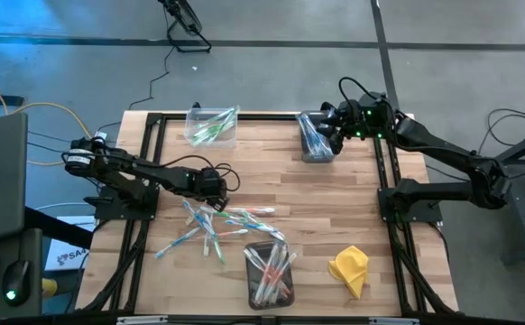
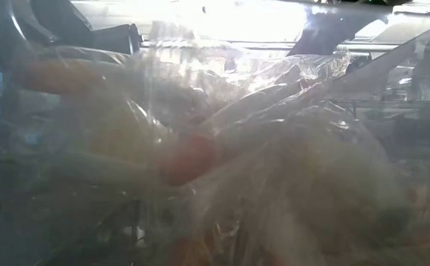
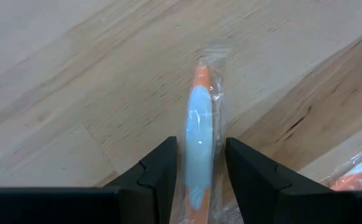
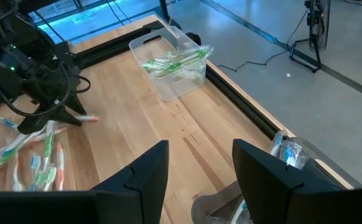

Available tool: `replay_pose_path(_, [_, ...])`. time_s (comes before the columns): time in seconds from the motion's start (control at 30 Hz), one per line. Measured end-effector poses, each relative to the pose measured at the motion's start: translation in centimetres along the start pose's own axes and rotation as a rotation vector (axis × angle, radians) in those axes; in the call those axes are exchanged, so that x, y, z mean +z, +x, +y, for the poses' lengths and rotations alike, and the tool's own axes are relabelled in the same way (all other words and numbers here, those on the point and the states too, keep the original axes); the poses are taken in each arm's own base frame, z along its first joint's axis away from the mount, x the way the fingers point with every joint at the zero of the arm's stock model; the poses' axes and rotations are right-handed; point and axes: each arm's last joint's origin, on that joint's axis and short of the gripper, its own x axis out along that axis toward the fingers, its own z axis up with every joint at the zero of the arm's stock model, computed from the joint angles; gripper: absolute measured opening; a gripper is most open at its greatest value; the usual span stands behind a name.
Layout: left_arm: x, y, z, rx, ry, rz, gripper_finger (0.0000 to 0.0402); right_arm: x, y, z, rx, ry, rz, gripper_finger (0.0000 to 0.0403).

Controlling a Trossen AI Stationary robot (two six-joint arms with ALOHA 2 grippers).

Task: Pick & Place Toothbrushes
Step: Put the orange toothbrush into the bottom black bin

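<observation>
Toothbrushes (image 1: 217,224) scattered loose across the wooden table (image 1: 271,181) near its middle, each a thin stick sealed in crinkly clear wrap, with blue, green or pink-red accents. More sorted into three rectangular plastic bins: green ones in the far-left bin (image 1: 212,125), blue ones in the far-right bin (image 1: 315,136), pink-red ones in the near bin (image 1: 270,273). Crumpled yellow cloth (image 1: 350,268) lying on the boards to the right of the near bin.

From the high view only: both dark arms whole, left gripper (image 1: 216,185) low at the far edge of the loose pile, right gripper (image 1: 327,126) poised over the blue bin. From the low view: nothing but glossy, wrinkled wrap pressed close, with blurred pink-red shapes behind it. From the left wrist view: fingers (image 3: 159,171) slightly apart, straddling one wrapped toothbrush (image 3: 199,134) with a pale blue body and an orange tip, flat on the pale grained wood; contact with the fingers not clear. From the right wrist view: right gripper (image 4: 199,165) partly open and holding nothing, green bin (image 4: 168,62) ahead, blue bin's rim (image 4: 287,149) just beside.
</observation>
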Motion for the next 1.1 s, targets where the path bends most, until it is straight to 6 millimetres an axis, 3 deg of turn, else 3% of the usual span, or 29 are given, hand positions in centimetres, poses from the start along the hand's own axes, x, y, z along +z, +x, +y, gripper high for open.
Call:
replay_pose_path(0.63, [-0.04, 0.05, 0.02, 0.0, 0.0, 0.003, 0.0127, 0.0, 0.0, 0.0, 0.0, 0.0, 0.0, 0.0171])
replay_pose_path(0.93, [-0.03, 0.07, -0.02, -0.006, -0.001, 0.004, 0.0059, 0.0, 0.0, 0.0, 0.0, 0.0, 0.0, 0.0171])
replay_pose_path(1.1, [-0.02, 0.06, -0.04, -0.009, -0.002, 0.004, 0.0042, 0.0, 0.0, 0.0, 0.0, 0.0, 0.0, 0.0171])
